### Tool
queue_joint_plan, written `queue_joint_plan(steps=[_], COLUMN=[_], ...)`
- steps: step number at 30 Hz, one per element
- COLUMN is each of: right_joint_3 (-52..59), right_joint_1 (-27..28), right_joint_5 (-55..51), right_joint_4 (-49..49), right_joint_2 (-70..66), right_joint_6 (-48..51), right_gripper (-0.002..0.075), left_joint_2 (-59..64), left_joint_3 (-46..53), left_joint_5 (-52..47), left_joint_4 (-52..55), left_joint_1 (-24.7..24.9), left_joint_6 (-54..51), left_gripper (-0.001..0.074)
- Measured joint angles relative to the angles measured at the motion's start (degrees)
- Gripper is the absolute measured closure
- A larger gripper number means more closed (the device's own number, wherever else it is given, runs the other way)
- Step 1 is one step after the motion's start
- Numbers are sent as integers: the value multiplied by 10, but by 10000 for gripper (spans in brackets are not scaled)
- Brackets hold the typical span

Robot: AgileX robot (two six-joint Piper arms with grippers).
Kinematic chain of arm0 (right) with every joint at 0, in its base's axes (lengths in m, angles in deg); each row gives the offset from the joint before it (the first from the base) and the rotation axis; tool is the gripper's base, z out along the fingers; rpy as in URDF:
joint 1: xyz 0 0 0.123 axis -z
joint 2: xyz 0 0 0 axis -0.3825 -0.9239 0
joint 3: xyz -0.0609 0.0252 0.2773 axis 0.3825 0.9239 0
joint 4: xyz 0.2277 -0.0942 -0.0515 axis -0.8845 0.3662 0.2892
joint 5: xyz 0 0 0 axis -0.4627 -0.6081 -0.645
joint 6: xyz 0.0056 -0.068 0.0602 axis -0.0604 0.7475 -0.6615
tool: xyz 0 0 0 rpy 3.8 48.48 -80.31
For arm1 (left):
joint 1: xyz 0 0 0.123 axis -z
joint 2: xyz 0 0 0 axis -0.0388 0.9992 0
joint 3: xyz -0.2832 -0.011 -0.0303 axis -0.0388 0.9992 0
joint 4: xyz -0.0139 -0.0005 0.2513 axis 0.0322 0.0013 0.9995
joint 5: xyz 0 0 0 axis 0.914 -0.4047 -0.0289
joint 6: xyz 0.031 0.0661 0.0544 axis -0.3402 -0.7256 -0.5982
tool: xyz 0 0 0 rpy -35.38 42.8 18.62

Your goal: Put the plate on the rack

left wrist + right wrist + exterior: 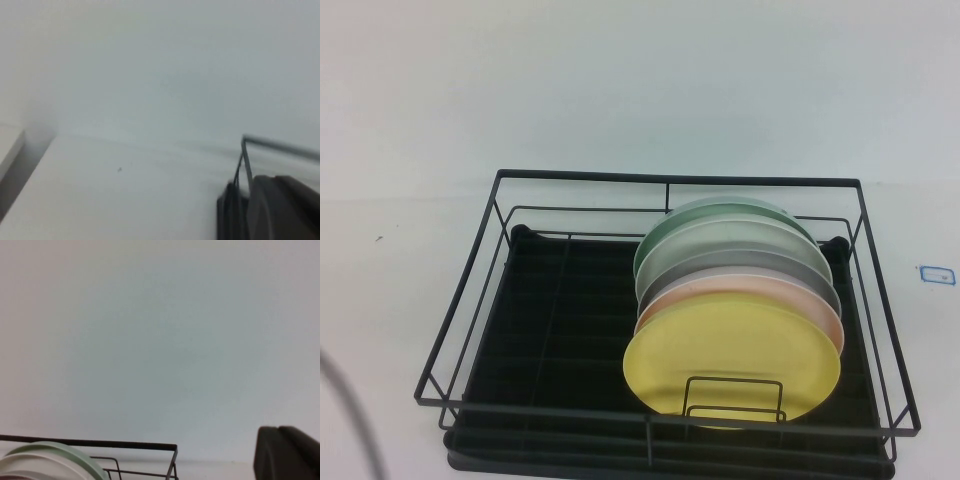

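Plates fill the right half of the black wire dish rack (500, 290) in the high view, where we count a row of them standing on edge and leaning back, one behind another: the yellow plate (730, 360) at the very front, a pale pink plate (760, 290) just behind it, then a grey plate (770, 263), a whitish plate (720, 240) and a green plate (665, 235) at the back. The yellow plate rests inside the rack on its black tray base (550, 330), with the small wire loop (734, 398) at the rack's front crossing its lower edge; the rack's left half holds only bare tray. The rack stands on a white table (400, 260), and a small blue-outlined marker (936, 273) lies on the table well apart to the right. We see neither gripper in this view — only a grey cable (348, 410) curving in at the lower left. In the left wrist view we make out a blurred corner of the rack (245, 150) and a dark rounded part (280, 205) at the frame's edge; the left gripper is closed on nothing. In the right wrist view the rack's top wire (100, 443) and the green plate's rim (60, 452) show before a plain wall, beside a dark shape (285, 452) at the corner — the right gripper is closed on nothing too.
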Motion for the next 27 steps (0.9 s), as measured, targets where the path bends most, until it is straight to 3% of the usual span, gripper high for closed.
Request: queue_joint_plan(steps=[5, 10, 13, 16, 20, 22, 24, 27], right_joint_3=[0, 0, 0, 0, 0, 0, 0, 0], right_joint_1=[0, 0, 0, 0, 0, 0, 0, 0], right_joint_5=[11, 13, 13, 13, 13, 13, 13, 13], right_joint_4=[-3, -4, -4, -4, -4, -4, -4, -4], right_joint_2=[0, 0, 0, 0, 0, 0, 0, 0], right_joint_6=[0, 0, 0, 0, 0, 0, 0, 0], right_gripper=[728, 728, 728, 728, 728, 728, 728, 728], left_joint_2=[-127, -216, -236, -236, -237, -243, -244, -244], left_joint_3=[81, 166, 216, 278, 280, 280, 280, 280], left_joint_5=[23, 79, 159, 269, 139, 60, 0, 9], left_joint_4=[-183, -272, -261, -307, -449, -482, -502, -502], left_joint_1=[-112, -151, -152, -152, -151, -151, -151, -150], left_joint_6=[12, 12, -5, -164, -481, -582, -635, -646], left_gripper=[734, 734, 734, 734, 734, 734, 734, 734])
